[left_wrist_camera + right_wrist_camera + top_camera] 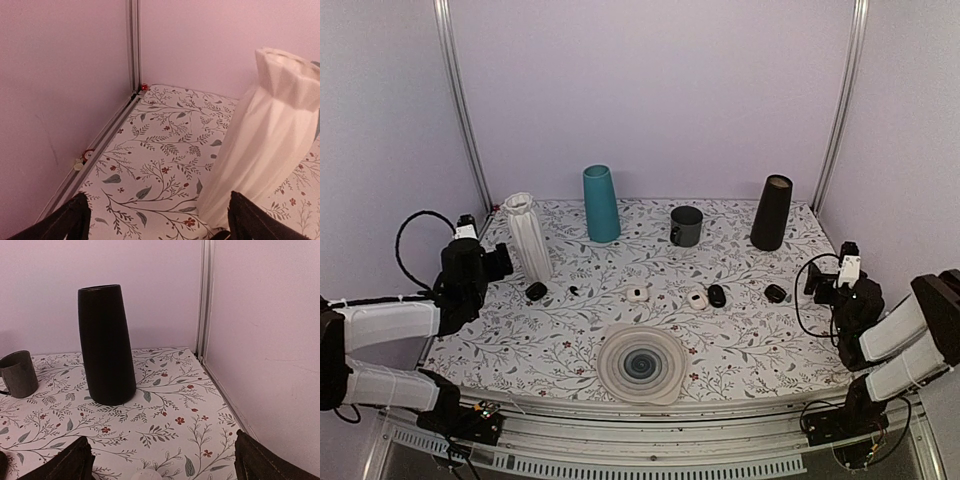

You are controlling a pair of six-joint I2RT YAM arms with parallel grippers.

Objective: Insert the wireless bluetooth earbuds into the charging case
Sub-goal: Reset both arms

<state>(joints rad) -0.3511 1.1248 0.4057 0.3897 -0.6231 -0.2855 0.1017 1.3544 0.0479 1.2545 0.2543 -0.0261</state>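
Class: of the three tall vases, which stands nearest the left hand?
The white ribbed vase, just beside the left hand; the teal vase and black vase stand farther right.

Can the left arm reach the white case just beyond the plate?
Probably yes. The left claw, open beside the white vase, has mostly bare cloth between it and the white case; a black oval case lies near that path.

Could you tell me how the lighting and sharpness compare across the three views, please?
Top external: even, cool light with soft shadows. Left wrist: a pink cast, the white vase slightly soft. Right wrist: the same pink cast, the black vase sharp-edged.
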